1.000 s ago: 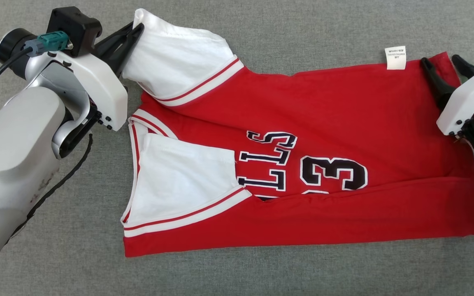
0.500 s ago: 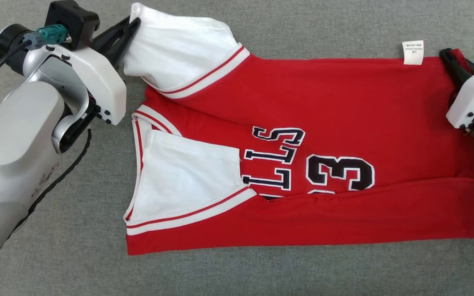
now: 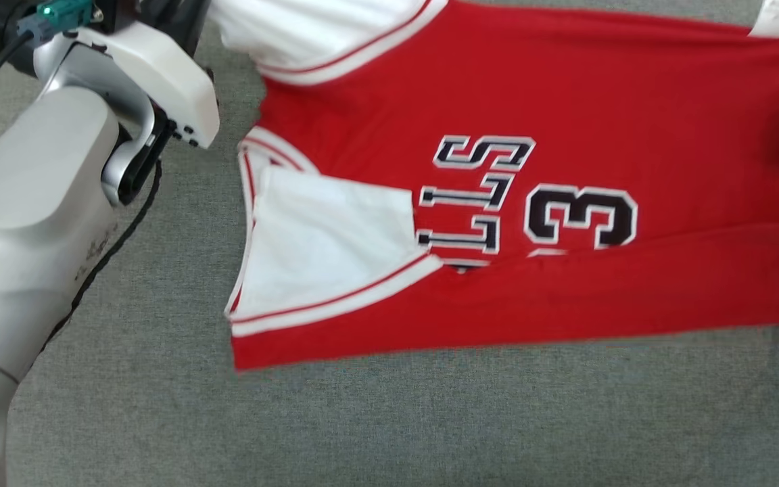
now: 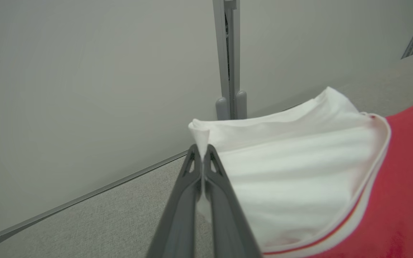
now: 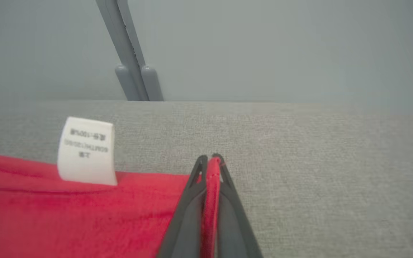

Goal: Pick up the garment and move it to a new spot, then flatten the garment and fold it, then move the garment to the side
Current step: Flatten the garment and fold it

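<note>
With the left gripper (image 4: 201,149) pinched on the white sleeve (image 4: 292,172) at upper left and the right gripper (image 5: 210,160) pinched on the red corner (image 5: 170,184), the jersey (image 3: 565,88) spans the frame's upper half, so I'd carry both ends together, level and taut.

You have the garment (image 3: 565,95) — a red jersey with white sleeves and dark, white-edged lettering (image 3: 477,196) — spread sideways on the grey surface (image 3: 430,419), collar end to the left. Its near long edge is folded up over the lower part of the print. The far sleeve (image 3: 308,27) is pinched at its tip by the left gripper (image 4: 202,150). The far hem corner, near the white label (image 5: 86,150), is pinched by the right gripper (image 5: 210,159).
</note>
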Robot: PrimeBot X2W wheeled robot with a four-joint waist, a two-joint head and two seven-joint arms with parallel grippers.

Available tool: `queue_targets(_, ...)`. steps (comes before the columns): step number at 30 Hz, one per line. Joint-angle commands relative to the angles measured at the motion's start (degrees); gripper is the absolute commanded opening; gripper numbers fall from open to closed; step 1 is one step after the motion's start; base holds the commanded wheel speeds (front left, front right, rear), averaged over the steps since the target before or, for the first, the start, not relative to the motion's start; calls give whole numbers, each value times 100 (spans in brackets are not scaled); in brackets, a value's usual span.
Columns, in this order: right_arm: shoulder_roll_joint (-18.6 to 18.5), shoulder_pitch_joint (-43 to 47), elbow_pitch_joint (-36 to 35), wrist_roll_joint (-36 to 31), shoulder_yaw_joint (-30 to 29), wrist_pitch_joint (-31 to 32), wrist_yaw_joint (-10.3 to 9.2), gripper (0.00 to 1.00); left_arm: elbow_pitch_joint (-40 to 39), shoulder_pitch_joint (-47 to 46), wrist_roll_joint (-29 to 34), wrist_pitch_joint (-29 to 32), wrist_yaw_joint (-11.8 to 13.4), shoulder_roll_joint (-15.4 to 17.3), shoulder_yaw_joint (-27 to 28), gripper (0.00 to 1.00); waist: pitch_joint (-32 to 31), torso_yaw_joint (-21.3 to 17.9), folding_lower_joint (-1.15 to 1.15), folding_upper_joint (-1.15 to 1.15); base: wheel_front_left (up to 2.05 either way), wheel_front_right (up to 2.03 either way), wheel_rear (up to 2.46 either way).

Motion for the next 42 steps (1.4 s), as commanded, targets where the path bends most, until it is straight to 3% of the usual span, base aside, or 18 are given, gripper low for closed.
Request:
queue_targets(1,-50,-155,154,-158,-79,-201,-17,0,133,-174,67,-91,80,18,60,0,3,-2,0,0,0,0,0)
queue_targets(6,185,-471,668,-649,-247,-929,-17,0,574,-382,199,-344,223,-235,223,0,-68,-47,0,0,0,0,0)
queue_targets(11,423,-500,903,-859,-225,-1246,-16,0,871,-212,263,-401,-49,-412,197,0,-223,-85,0,0,0,0,0)
queue_targets(18,448,-72,819,-713,-152,-1466,-15,0,888,183,382,-414,-276,-356,192,0,-589,-59,0,0,0,0,0)
queue_targets(25,318,672,447,-298,102,-1422,-15,0,311,968,113,-380,-516,-198,227,0,-1052,75,0,0,0,0,0)
queue_targets(28,88,997,289,-113,262,-1317,-15,0,-9,1264,19,-299,-569,-64,111,0,-1222,182,0,0,0,0,0)
queue_targets(42,-667,1988,-531,489,950,-947,-15,0,-1539,2497,-326,651,-576,556,-521,0,-1702,377,0,0,0,0,0)
